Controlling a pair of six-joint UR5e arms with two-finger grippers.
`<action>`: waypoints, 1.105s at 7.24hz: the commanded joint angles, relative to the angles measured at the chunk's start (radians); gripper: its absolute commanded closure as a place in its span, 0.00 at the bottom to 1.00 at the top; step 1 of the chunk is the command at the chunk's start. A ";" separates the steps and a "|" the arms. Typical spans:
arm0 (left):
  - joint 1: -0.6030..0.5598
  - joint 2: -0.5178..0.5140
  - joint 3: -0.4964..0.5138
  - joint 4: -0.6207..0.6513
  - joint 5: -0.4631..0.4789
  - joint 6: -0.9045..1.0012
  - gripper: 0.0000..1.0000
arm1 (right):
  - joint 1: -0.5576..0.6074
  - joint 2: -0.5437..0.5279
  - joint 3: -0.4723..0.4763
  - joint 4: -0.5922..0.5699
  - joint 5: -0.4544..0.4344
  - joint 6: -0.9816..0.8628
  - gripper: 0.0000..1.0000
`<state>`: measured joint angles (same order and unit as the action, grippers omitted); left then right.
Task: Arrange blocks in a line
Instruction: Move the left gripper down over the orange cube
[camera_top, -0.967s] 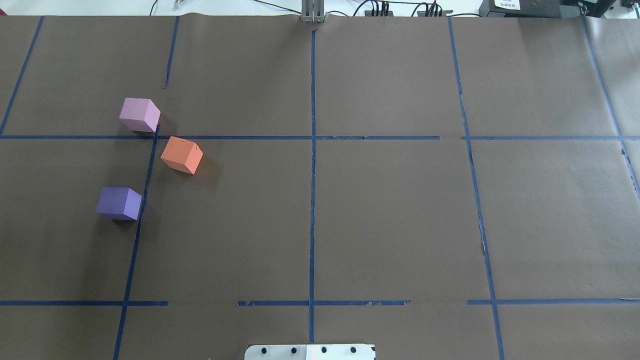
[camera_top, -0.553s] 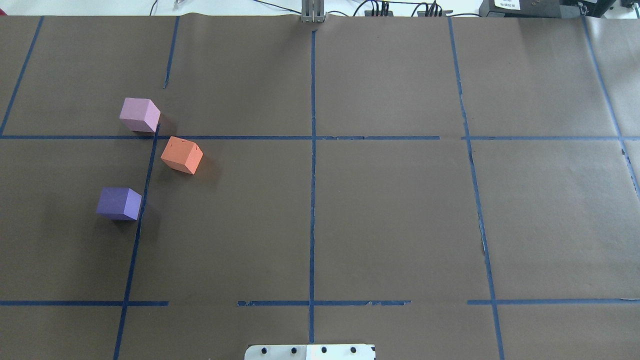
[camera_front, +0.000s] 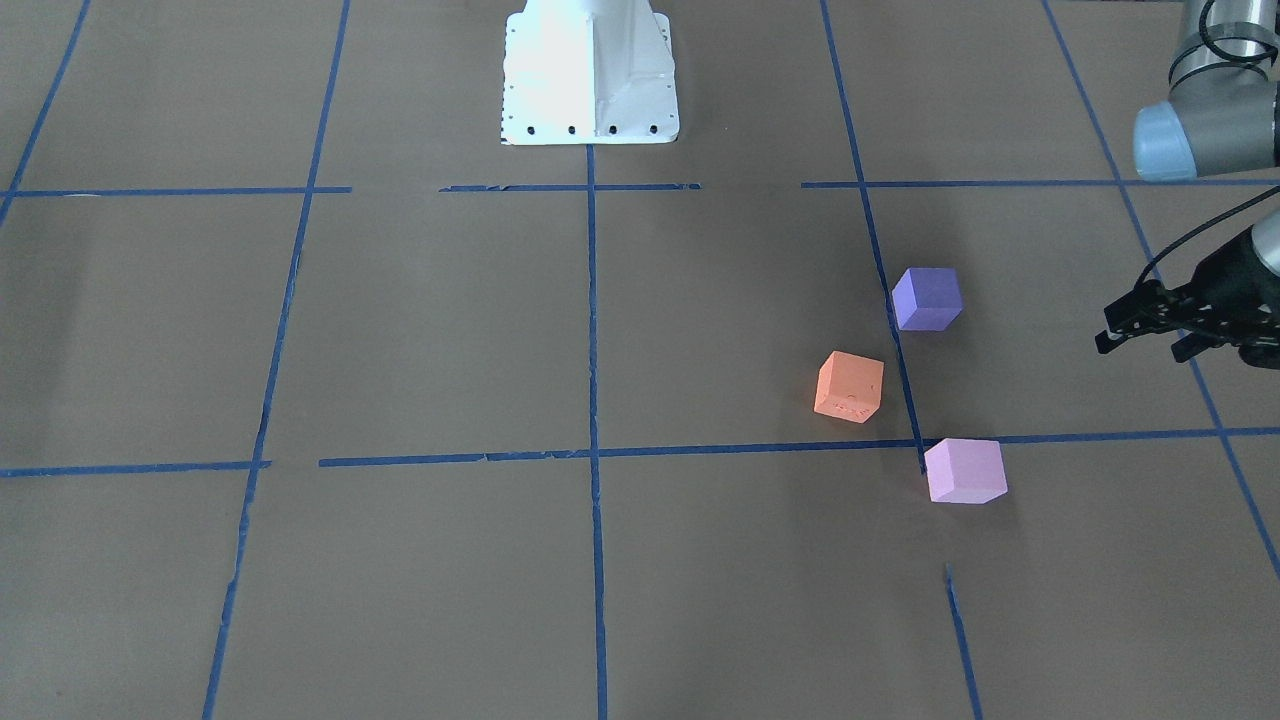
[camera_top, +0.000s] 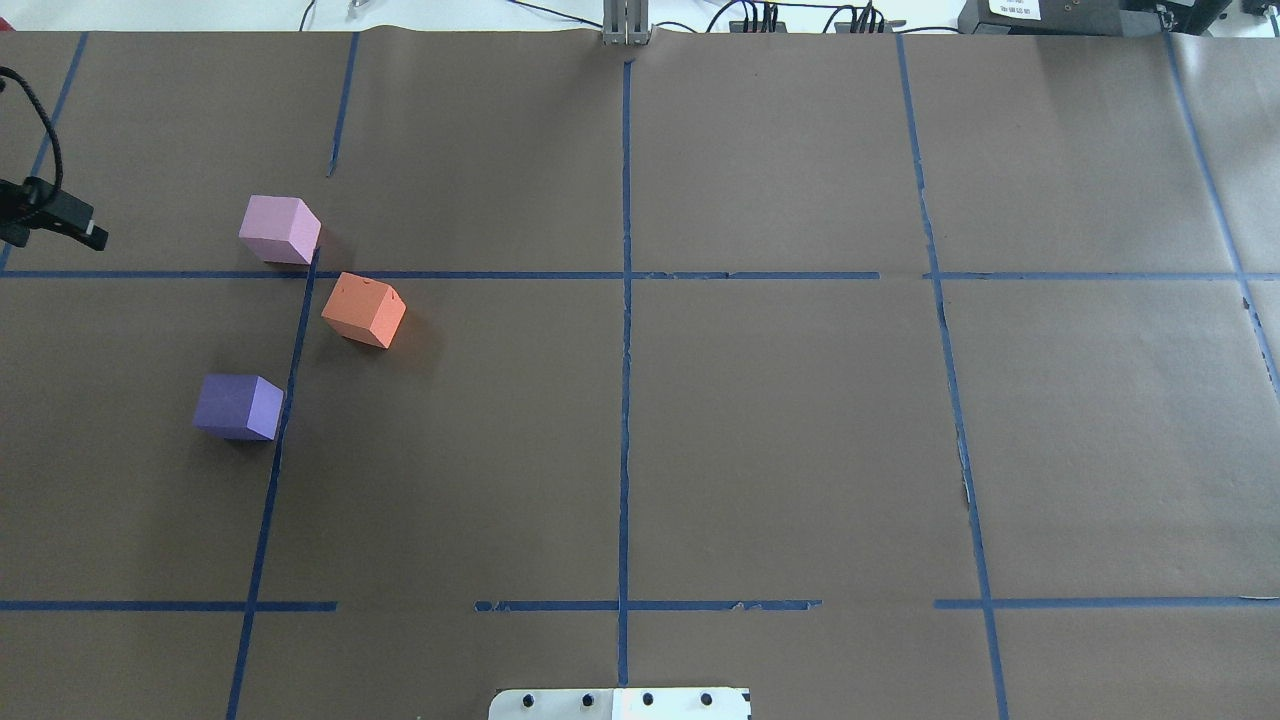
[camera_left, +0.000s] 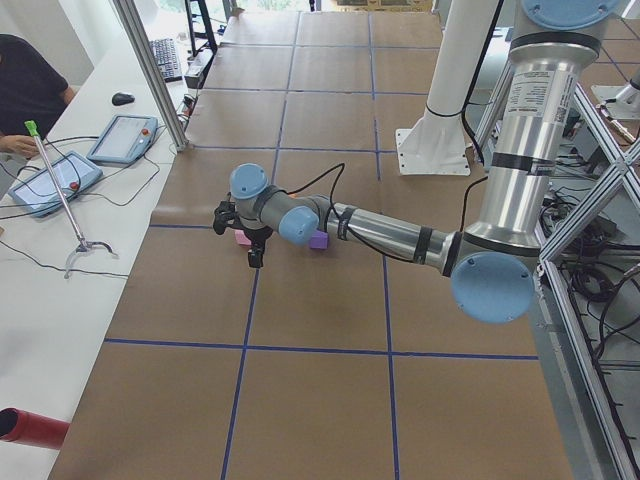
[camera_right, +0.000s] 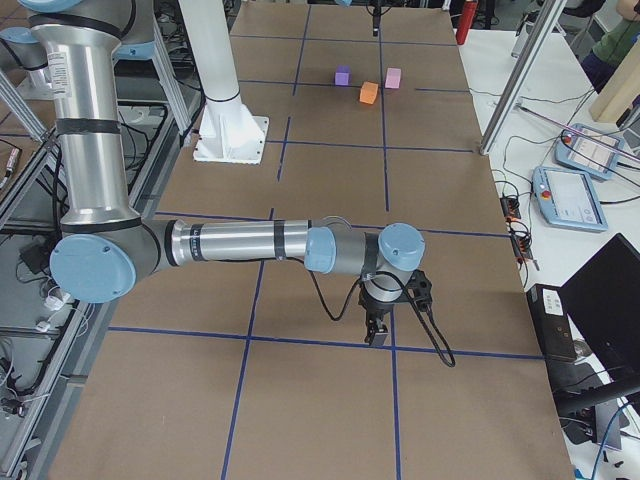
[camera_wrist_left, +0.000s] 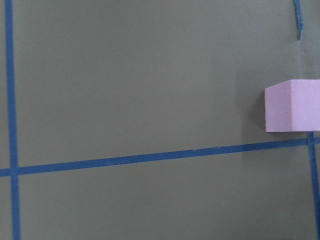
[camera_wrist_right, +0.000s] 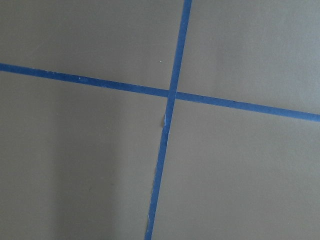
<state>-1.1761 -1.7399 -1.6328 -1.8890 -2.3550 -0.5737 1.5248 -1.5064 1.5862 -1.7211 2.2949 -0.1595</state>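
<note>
Three matte foam cubes sat on the robot's left half of the brown paper-covered table (camera_top: 780, 430), none touching another.

- The pale pink-lilac foam cube (camera_top: 280, 228) lay farthest from the robot, just beyond a crosswise blue tape line (camera_top: 480, 275).
- The orange foam cube (camera_top: 363, 310) lay near it, on the nearer side of that line and offset toward the table's centre.
- The blue-violet foam cube (camera_top: 238, 406) lay nearest the robot, apart from the orange one.

The three made a bent row, not a straight one.

The left gripper (camera_front: 1140, 348) hung outboard of the cubes, fingers spread and holding nothing. Its wrist view caught the pink-lilac cube at the right edge.

The right gripper (camera_right: 380, 325) pointed down over a tape crossing, well apart from the cubes. It was spread open.
</note>
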 joint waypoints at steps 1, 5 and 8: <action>0.137 -0.082 0.001 -0.076 0.046 -0.231 0.00 | 0.000 0.000 0.000 0.000 0.000 0.000 0.00; 0.280 -0.188 0.021 -0.068 0.181 -0.283 0.00 | 0.000 0.000 0.000 0.000 0.000 0.000 0.00; 0.366 -0.216 0.050 -0.073 0.218 -0.296 0.00 | 0.000 0.000 0.000 0.000 0.000 0.000 0.00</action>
<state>-0.8415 -1.9435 -1.5954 -1.9602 -2.1532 -0.8686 1.5248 -1.5063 1.5861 -1.7212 2.2948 -0.1595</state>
